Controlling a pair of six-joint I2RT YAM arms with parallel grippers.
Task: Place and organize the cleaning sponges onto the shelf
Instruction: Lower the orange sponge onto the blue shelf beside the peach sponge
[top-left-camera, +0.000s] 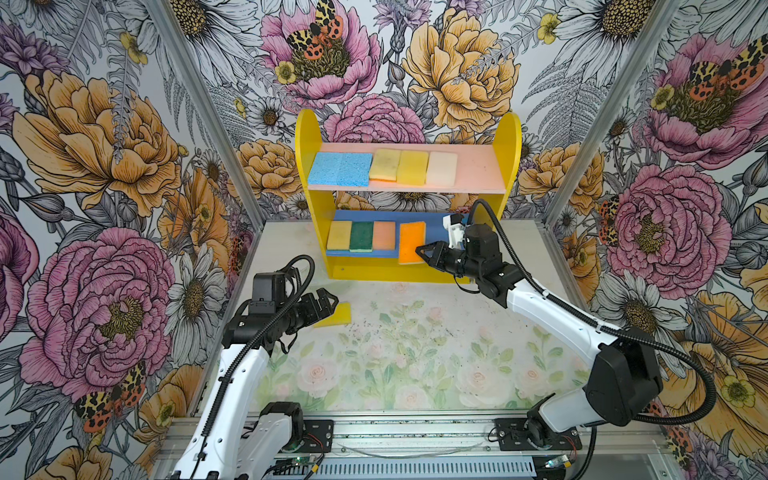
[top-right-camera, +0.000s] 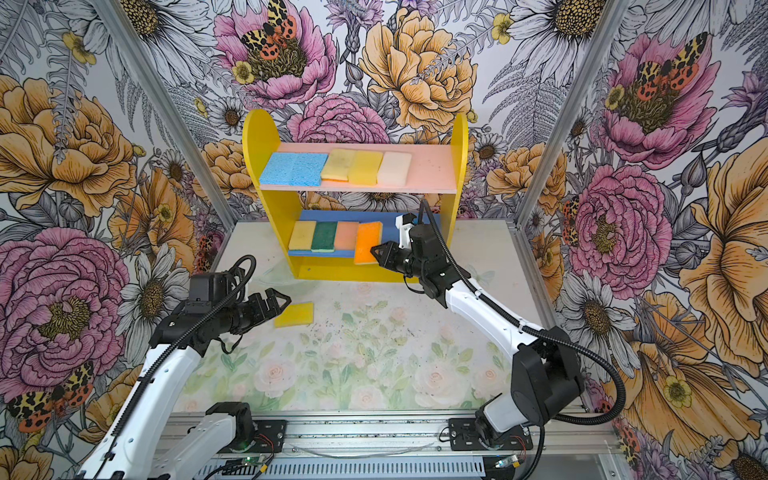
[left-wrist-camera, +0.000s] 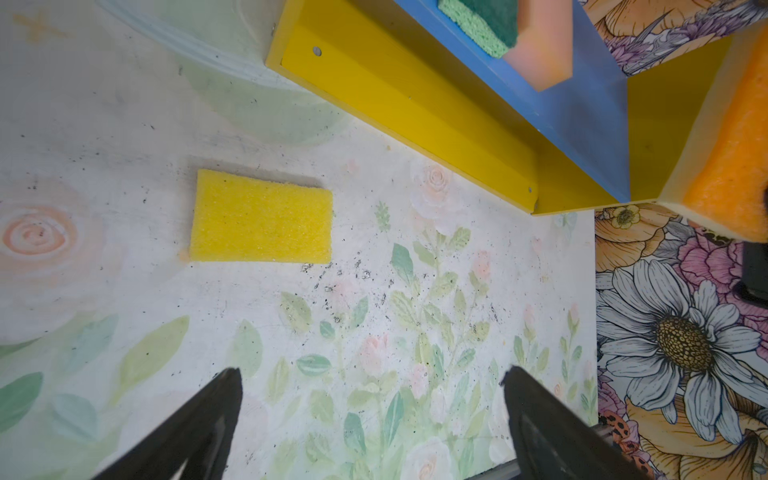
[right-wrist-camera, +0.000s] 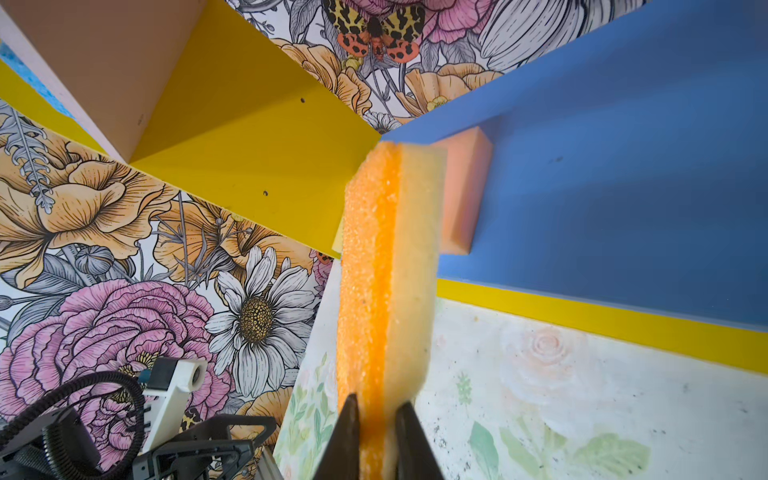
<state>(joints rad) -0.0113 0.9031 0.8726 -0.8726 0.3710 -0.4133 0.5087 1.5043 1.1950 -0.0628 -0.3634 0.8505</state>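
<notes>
Here the flat orange foam sponge (top-left-camera: 411, 243) with a cream backing is held tilted above the front of the blue lower board (top-left-camera: 432, 217) of the small yellow-sided wooden shelf (top-left-camera: 308, 141). Its near end overhangs the board's edge, and it is just beside the peach foam sponge (top-left-camera: 384, 235). The right end effector (right-wrist-camera: 376, 401) pinches it across its thickness at that near end. The far end does not yet rest on the board.

The step in hand looks like setting this sponge as fourth in the lower row. The next move calls for pushing it further in and levelling it so that it lies flat without riding onto the peach one. Only then should the jaws let go.

One yellow rectangular foam sponge (left-wrist-camera: 262, 218) lies flat on the table (top-left-camera: 415, 332), alone in front of the shelf. The left end effector (left-wrist-camera: 370, 374) hangs near it with jaws spread wide, touching nothing, so it would still have to come down over that sponge.
</notes>
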